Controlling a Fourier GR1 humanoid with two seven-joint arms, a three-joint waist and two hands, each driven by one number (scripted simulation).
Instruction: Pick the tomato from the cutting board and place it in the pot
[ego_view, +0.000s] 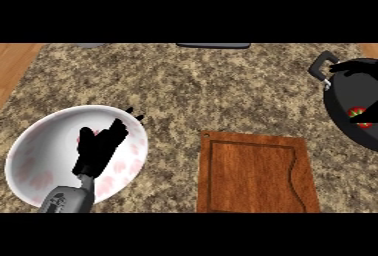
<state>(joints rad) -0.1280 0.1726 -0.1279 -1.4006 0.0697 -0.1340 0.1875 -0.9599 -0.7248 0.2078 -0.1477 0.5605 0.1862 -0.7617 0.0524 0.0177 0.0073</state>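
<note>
Already in the pot — the tomato lies far from the left hand

Plainly, the wooden cutting board (257, 172) carries nothing now. Taking that board as the landmark, the tomato (360, 115) sits up and to the right of it, inside the black pot (347, 95) that is cut by the view's right edge. Only a small red and green patch of the tomato shows against the pot's dark inside, close to the frame edge. The pot's handle (322, 64) juts from its rim at the upper left.

The left hand (102, 145) is well to the left of the board, over a white bowl with pink blotches (44, 165), fingers straight and apart, holding nothing. It looks at rest. From this hand the tomato lies far off to the right and a little up, with the whole board between them — so the left arm is the farther one.

The right hand is harder: dark shapes sit against the pot's upper rim, black on black, but they are fingers.

Judging from how things lie, the placing seems done; what is left is at most a withdrawal on the pot's side.
</note>
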